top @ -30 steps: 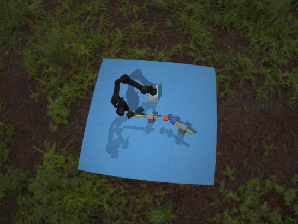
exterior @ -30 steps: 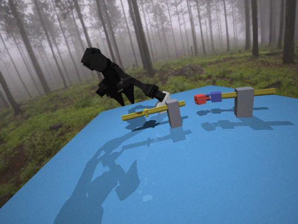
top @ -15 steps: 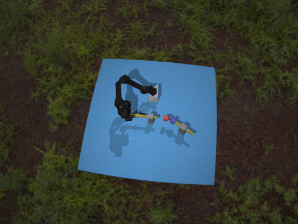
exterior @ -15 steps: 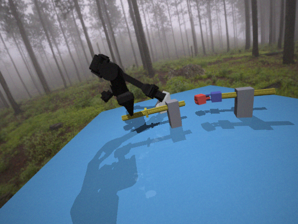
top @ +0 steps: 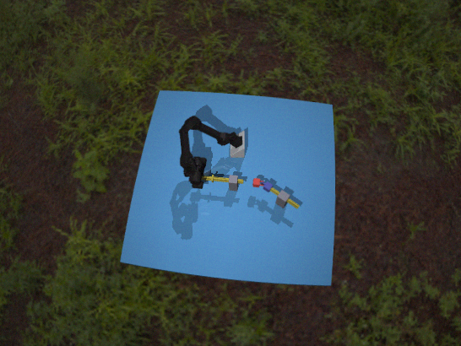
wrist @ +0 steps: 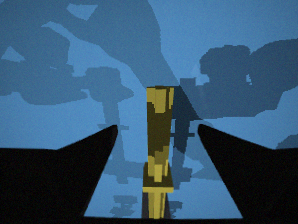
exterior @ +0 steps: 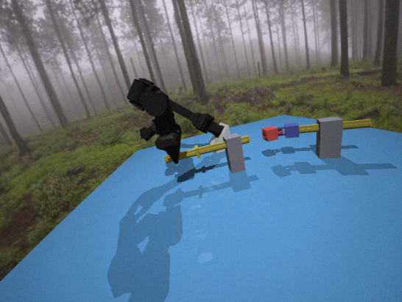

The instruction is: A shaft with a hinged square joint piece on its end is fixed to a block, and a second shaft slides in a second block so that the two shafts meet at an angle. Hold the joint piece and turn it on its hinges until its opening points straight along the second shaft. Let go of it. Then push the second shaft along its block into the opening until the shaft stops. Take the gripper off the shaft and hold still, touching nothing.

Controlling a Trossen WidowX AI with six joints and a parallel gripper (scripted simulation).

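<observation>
The red joint piece (top: 257,182) (exterior: 269,133) hangs on hinges from a blue piece (top: 268,186) (exterior: 291,130) on the first yellow shaft (top: 294,204) (exterior: 357,124). From above, it looks roughly in line with the second yellow shaft (top: 221,180) (exterior: 213,148) (wrist: 159,120); its exact angle is too small to tell. A gap separates the second shaft's tip from the red piece. The second shaft passes through its grey block (top: 233,182) (exterior: 235,155). My gripper (top: 197,179) (wrist: 157,128) is open and empty, its fingers on either side of the second shaft's outer end, with space beside both fingers.
The first shaft's grey block (top: 283,198) (exterior: 329,140) stands at the right. A small yellow collar (exterior: 197,152) (wrist: 158,189) sits on the second shaft between the gripper and its block. The arm's pale base (top: 237,150) is behind the second shaft on the blue table top (top: 253,253).
</observation>
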